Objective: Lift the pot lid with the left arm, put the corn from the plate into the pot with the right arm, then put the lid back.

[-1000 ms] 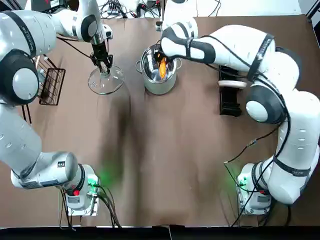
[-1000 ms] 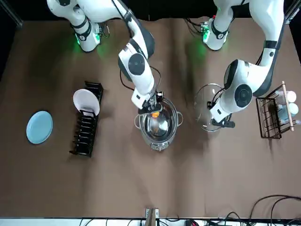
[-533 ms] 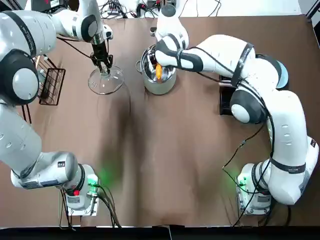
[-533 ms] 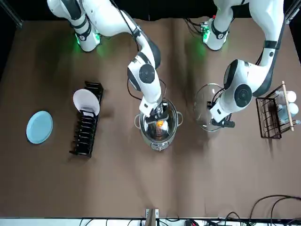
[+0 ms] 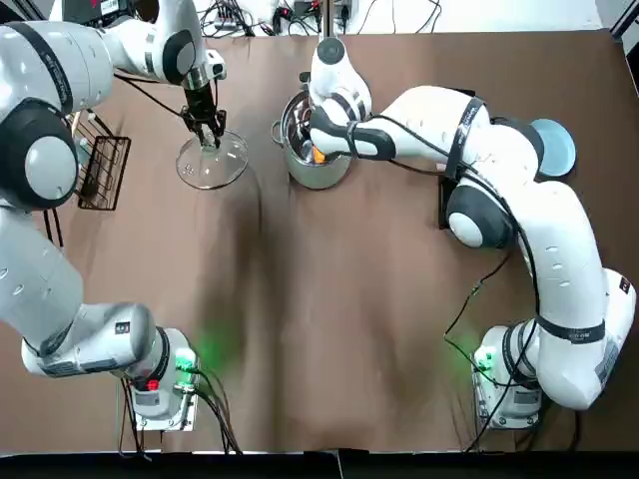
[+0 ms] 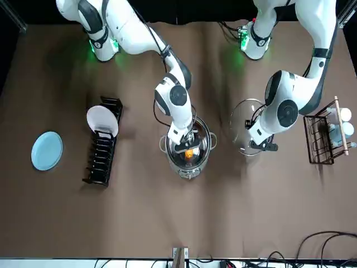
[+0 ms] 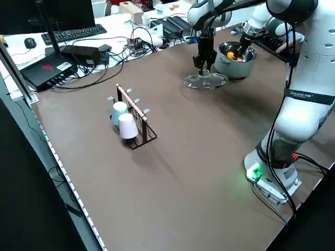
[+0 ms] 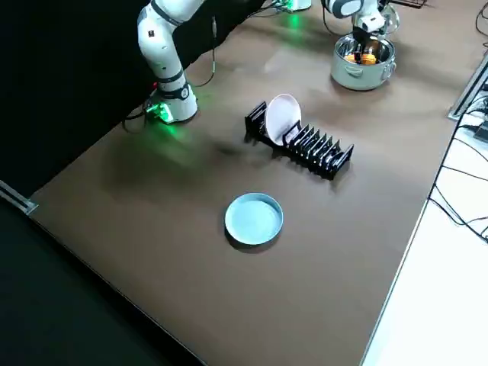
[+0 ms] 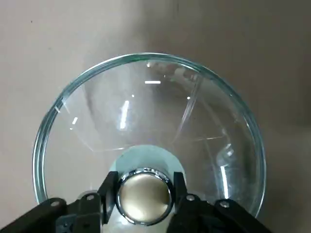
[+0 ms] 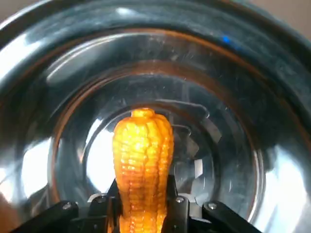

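A: Between the fingers of the right gripper [image 10: 142, 201], what?
B: A yellow corn cob [image 10: 142, 160], pinched at its base, inside the round steel pot [image 6: 188, 171].
A: And the left gripper [image 9: 144, 191]?
B: Clamped on the metal knob [image 9: 144, 198] of the clear glass lid [image 9: 204, 126], held above the brown table [image 5: 329, 319] beside the pot.

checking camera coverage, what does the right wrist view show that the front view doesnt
Only the right wrist view: the corn close up, kernels plain, clamped between the right fingers, with the pot and its shiny floor beyond it.
Only the front view: the left fingers at the lid beside the pot, the rack with a white plate, the blue plate, and the cup rack.
Both: the corn held inside the pot.
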Robot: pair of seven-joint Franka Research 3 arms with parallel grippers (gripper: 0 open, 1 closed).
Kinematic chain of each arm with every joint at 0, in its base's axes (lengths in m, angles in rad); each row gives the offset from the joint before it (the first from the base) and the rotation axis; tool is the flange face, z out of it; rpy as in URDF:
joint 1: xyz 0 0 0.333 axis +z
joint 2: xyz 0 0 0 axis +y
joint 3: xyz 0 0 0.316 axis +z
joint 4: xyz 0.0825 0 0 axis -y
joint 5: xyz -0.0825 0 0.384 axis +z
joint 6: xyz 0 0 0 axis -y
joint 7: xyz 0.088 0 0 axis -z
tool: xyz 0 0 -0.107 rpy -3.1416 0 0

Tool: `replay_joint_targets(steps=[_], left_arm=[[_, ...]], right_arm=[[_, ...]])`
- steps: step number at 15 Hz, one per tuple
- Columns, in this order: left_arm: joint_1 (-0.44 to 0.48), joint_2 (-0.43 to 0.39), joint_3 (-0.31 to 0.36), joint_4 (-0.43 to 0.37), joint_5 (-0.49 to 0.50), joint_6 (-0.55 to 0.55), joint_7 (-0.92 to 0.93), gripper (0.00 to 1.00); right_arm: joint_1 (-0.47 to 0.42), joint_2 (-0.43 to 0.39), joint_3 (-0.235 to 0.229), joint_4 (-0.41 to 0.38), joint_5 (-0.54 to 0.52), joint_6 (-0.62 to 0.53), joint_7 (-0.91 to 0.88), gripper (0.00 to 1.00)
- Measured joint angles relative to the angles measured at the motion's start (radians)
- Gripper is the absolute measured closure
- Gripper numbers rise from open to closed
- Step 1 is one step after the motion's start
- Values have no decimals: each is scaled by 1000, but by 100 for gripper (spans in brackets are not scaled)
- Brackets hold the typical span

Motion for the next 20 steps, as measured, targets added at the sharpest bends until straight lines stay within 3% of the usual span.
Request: replay_joint_targets(steps=[5, 8, 9, 10, 11, 12, 15, 18, 20], left_arm=[[0, 0, -1, 0, 0, 1, -1, 50], [0, -6, -6, 9, -1, 3, -19, 50], [0, -23, -17, 30, -1, -22, -29, 50], [0, -35, -20, 50, -1, -59, -30, 50], [1, -49, -21, 78, -3, -106, -30, 50], [3, -61, -21, 113, -10, -157, -31, 50], [4, -81, -27, 201, -61, -234, -77, 50], [-15, -73, -67, 235, -84, -227, -215, 50], [-76, -51, -79, 256, -84, -167, -336, 50]], right_arm=[[-1, 5, -10, 5, -1, 7, 0, 61], [-3, 5, -12, 6, -1, 11, 0, 36], [-3, 5, -12, 13, -1, 12, 3, 18], [-3, 4, -11, 21, -1, 12, 5, 9], [-3, -1, -11, 30, -1, 11, 5, 2], [-3, -12, -11, 38, 1, 2, 7, 1], [-6, -81, -12, 55, 1, -154, 9, 0], [-23, -189, -20, 61, -2, -375, 7, 0], [-68, -267, -24, 61, -3, -527, -39, 0]])
